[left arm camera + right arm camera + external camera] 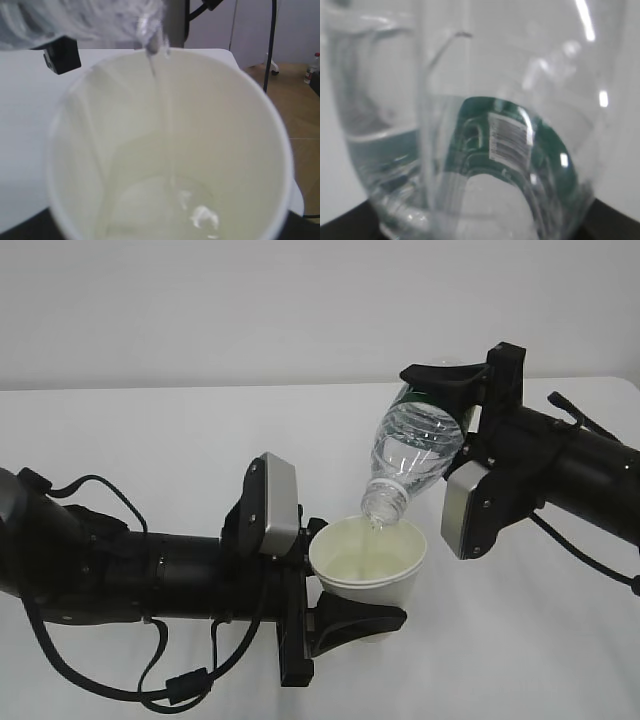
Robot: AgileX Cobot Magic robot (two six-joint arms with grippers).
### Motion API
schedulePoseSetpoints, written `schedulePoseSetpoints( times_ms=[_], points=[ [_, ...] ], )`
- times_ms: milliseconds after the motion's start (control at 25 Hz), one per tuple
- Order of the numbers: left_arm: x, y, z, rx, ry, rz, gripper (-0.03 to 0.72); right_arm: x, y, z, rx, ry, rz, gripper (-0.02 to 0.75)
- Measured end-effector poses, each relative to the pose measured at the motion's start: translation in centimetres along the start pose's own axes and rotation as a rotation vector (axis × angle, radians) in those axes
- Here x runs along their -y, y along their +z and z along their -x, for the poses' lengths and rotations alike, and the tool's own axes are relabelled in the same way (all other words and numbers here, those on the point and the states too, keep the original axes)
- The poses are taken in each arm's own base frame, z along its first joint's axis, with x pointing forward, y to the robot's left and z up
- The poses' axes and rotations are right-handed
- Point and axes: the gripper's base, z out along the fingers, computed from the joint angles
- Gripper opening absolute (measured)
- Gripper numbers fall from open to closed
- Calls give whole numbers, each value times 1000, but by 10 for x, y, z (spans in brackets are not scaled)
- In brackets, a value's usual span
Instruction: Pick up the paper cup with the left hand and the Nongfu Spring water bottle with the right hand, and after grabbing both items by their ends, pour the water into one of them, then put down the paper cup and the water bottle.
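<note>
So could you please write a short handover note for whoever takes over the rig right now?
Left end effector: shut on the paper cup, held upright above the table.
Right end effector: shut on the Nongfu Spring water bottle at its base end, tilted neck-down over the cup.
Done: both picked up; pour under way, a thin stream of water is falling into the cup, which holds a shallow pool.
Left: finish pouring, right the bottle, set cup and bottle down.

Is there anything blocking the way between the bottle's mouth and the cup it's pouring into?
Nothing visible. The water bottle tilts neck-down just over the paper cup, and a thin stream of water falls straight inside.
</note>
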Motion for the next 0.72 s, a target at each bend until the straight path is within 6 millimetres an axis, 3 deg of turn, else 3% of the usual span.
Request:
schedulePoseSetpoints(
  times_ms=[720],
  points=[
    [0, 0, 0, 0, 0, 0, 410, 0, 0, 0, 4, -10, 1, 446]
  ],
)
